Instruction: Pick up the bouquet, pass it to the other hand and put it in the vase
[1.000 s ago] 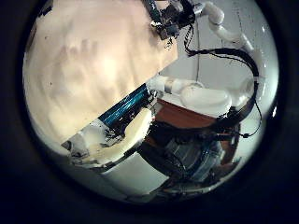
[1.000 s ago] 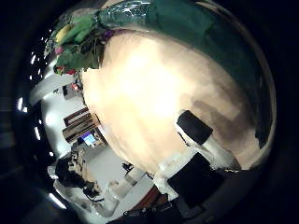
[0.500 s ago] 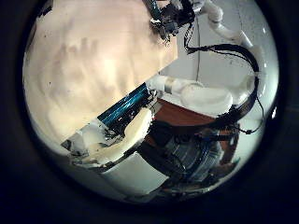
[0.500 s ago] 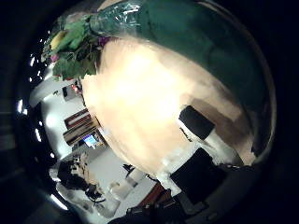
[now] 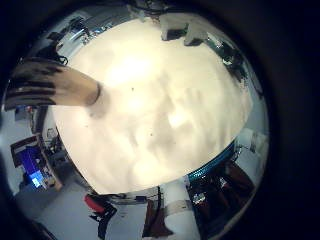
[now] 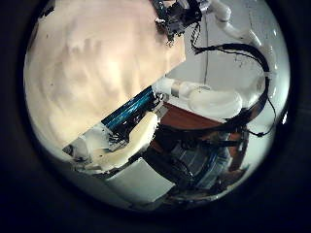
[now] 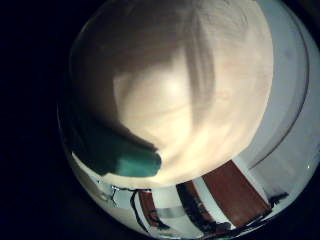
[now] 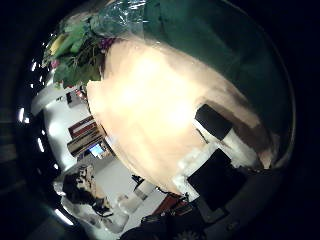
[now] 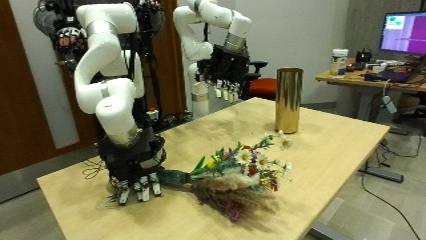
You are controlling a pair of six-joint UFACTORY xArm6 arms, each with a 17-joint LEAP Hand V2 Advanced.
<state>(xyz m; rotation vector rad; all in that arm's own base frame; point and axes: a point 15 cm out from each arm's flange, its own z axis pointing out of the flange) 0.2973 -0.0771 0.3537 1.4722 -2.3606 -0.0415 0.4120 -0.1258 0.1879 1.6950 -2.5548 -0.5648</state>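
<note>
The right thumb side palm view shows the flowers (image 8: 78, 55) and the wrap (image 8: 200, 30) close by. The right little finger side palm view shows the stem end (image 7: 125, 157) on the table. A tall golden vase (image 9: 288, 100) stands upright at the far side; it also shows in the left little finger side palm view (image 5: 50, 85). My left hand (image 9: 229, 78) hangs high, open, holding nothing.
A desk (image 9: 380, 75) with a monitor (image 9: 404, 33) stands behind the table at the back. The table's front edge runs close beside the flowers. Bare tabletop lies between bouquet and vase.
The right thumb side palm view has shifted, and the bouquet's wrap and flowers fill more of it, so that hand has come closer. The left thumb side palm view is unchanged.
</note>
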